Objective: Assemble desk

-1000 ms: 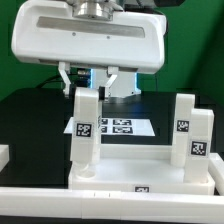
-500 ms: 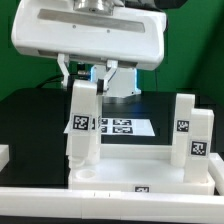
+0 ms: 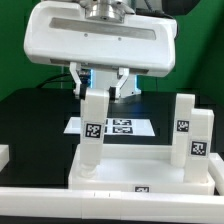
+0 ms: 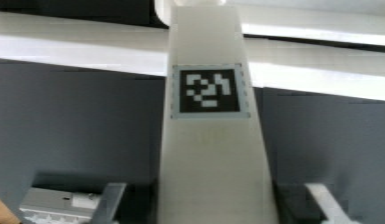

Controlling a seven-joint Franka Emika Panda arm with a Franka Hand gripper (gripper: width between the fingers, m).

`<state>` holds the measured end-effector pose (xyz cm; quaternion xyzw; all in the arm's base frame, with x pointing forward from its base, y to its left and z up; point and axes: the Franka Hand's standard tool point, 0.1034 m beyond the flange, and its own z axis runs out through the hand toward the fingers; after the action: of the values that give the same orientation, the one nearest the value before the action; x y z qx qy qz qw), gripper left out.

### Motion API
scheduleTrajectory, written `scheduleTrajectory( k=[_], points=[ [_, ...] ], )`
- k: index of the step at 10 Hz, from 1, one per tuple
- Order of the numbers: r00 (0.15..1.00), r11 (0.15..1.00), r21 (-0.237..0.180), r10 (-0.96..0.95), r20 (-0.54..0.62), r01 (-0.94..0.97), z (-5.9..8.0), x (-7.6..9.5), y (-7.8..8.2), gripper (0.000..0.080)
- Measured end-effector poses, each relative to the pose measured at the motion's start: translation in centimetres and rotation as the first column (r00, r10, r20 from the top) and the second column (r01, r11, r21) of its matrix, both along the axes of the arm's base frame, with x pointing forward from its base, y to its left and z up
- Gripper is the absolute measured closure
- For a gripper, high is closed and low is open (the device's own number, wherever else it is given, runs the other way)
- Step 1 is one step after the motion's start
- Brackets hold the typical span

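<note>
The desk panel (image 3: pixel 140 168) lies flat, white and rimmed, in front of the arm. Two white legs (image 3: pixel 186 118) (image 3: pixel 200 146) with tags stand upright at the panel's end on the exterior view's right. My gripper (image 3: pixel 101 84) is shut on the top of a third tagged leg (image 3: pixel 94 135). This leg hangs nearly upright, its lower end down at the panel's corner on the exterior view's left; whether it sits in a socket I cannot tell. In the wrist view the held leg (image 4: pixel 210 120) runs up the middle between my fingers (image 4: pixel 116 201), toward the white panel (image 4: pixel 82 48).
The marker board (image 3: pixel 122 126) lies on the black table behind the panel. A white part (image 3: pixel 4 155) shows at the exterior view's left edge. A long white bar (image 3: pixel 60 205) runs across the front.
The gripper and the held leg have shifted toward the exterior view's right. The leg, tilted half a second ago, now hangs straighter over the panel's corner.
</note>
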<state>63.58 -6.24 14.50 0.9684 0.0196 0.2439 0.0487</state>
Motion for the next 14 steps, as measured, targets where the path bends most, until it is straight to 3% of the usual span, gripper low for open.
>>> scheduleTrajectory(
  k=[6,14],
  points=[
    [1.0,1.0,0.001,-0.005,0.0,0.005,0.3,-0.7,-0.2,0.0509],
    [1.0,1.0,-0.011,-0.005,-0.02,0.005,-1.8,-1.1,-0.4,0.0509]
  ],
)
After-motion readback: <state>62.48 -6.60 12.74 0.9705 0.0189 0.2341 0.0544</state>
